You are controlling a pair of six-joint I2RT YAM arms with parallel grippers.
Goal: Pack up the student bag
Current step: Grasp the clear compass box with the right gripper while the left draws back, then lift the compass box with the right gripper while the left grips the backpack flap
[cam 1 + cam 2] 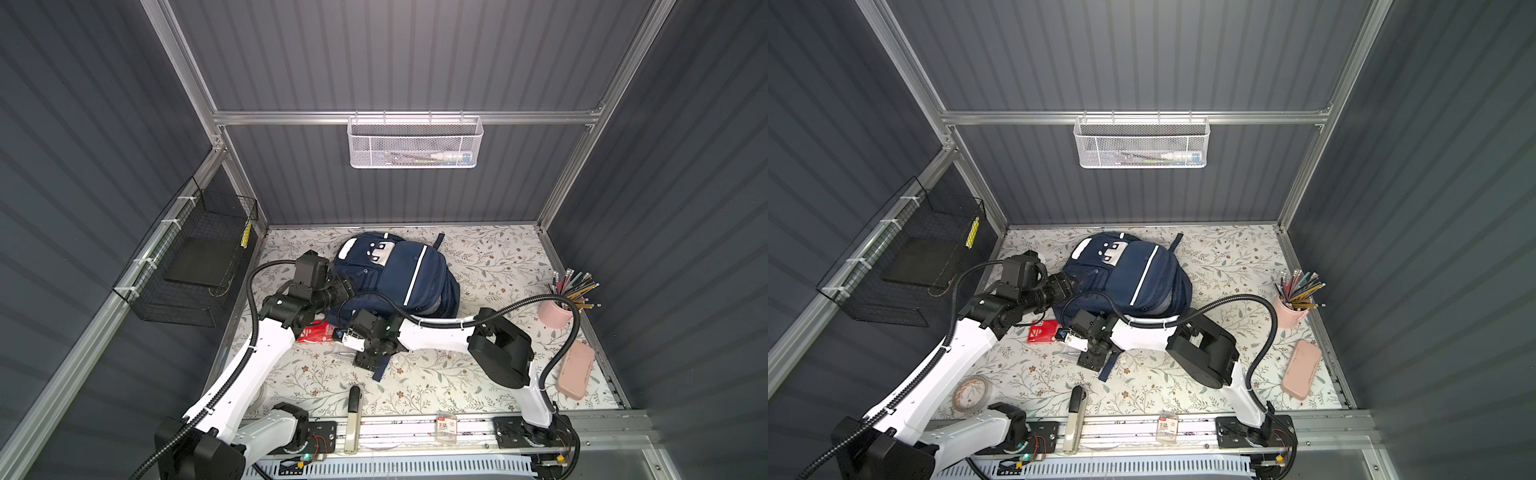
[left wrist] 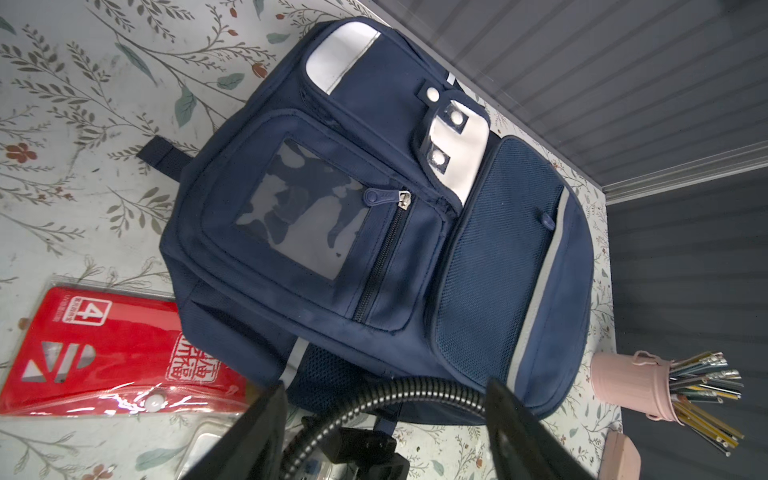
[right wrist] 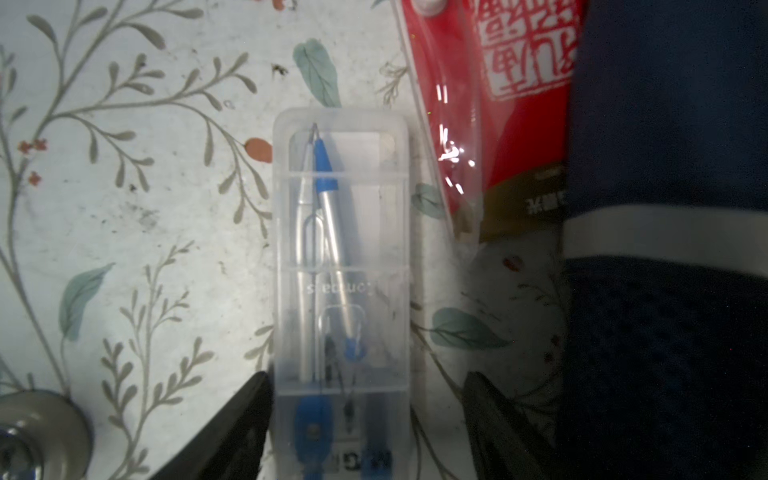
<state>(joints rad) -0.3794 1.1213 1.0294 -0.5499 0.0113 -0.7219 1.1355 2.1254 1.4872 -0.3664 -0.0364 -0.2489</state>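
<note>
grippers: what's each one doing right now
Left gripper: open, holding nothing.
Right gripper: open around the clear compass case, not yet clamped.

**Room at the right rear, crowding at the left**

The bag (image 1: 395,274) fills the rear middle of the bench (image 1: 490,257). Toward the left edge, a red packet (image 1: 311,333) and a clear case (image 3: 340,257) lie close beside it, and the right gripper (image 3: 365,386) stands astride the case. Bare bench runs from the bag to the pencil cup (image 1: 555,313) at the right edge. A stapler (image 1: 353,409) and tape (image 1: 971,392) sit along the front edge.

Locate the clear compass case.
The clear compass case lies left of the table's centre, seen in the right wrist view between the right gripper's open jaws, beside the red packet.
</note>
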